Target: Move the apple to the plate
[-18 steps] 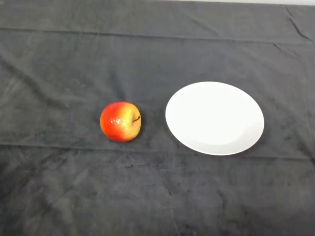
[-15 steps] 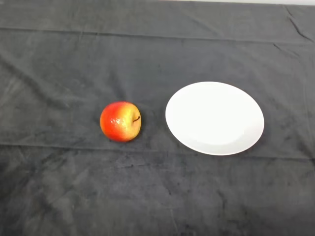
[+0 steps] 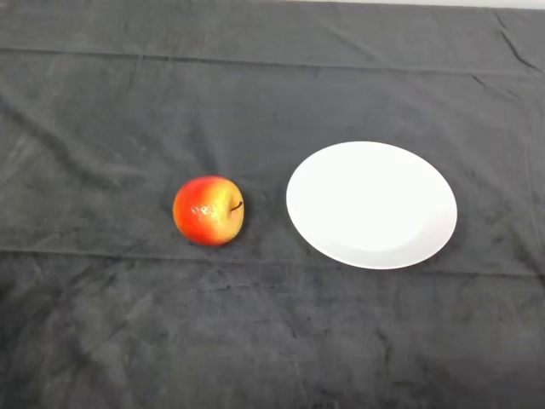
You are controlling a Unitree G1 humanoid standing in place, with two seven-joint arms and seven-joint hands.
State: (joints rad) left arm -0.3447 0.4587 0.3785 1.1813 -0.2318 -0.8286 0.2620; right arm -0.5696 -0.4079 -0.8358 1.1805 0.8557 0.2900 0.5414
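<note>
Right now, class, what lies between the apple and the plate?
Only dark cloth: in the head view, nothing else separates the apple from the plate.

Round red-and-yellow apple [image 3: 209, 210], lying on its side on the dark cloth left of centre, short brown stem pointing toward the right. Red mostly along top and left, yellow in a glossy patch facing the camera. Round, plain white, shallow plate [image 3: 371, 204], flat on the cloth to the right of the apple, nothing on it. Near each other but apart, a strip of cloth showing between them.
</note>
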